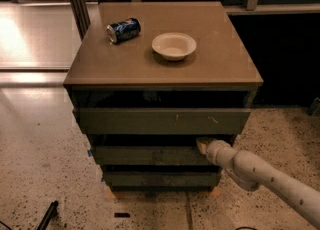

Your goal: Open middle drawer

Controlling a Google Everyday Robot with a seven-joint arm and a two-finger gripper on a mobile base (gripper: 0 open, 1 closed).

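A low cabinet has three dark olive-grey drawers stacked under a tan top (220, 69). The middle drawer (145, 155) has a plain slab front and stands out a little, less than the scratched top drawer (160, 120) above it. My gripper (202, 146) comes in from the lower right on a pale arm and sits at the top right edge of the middle drawer front, in the dark gap under the top drawer. The bottom drawer (160, 178) is below.
A blue can (123, 29) lies on its side and a pale bowl (173, 45) stands on the cabinet top. A metal post (77, 1) rises behind the left corner. Speckled floor lies around the cabinet. A dark object (47, 215) lies at the lower left.
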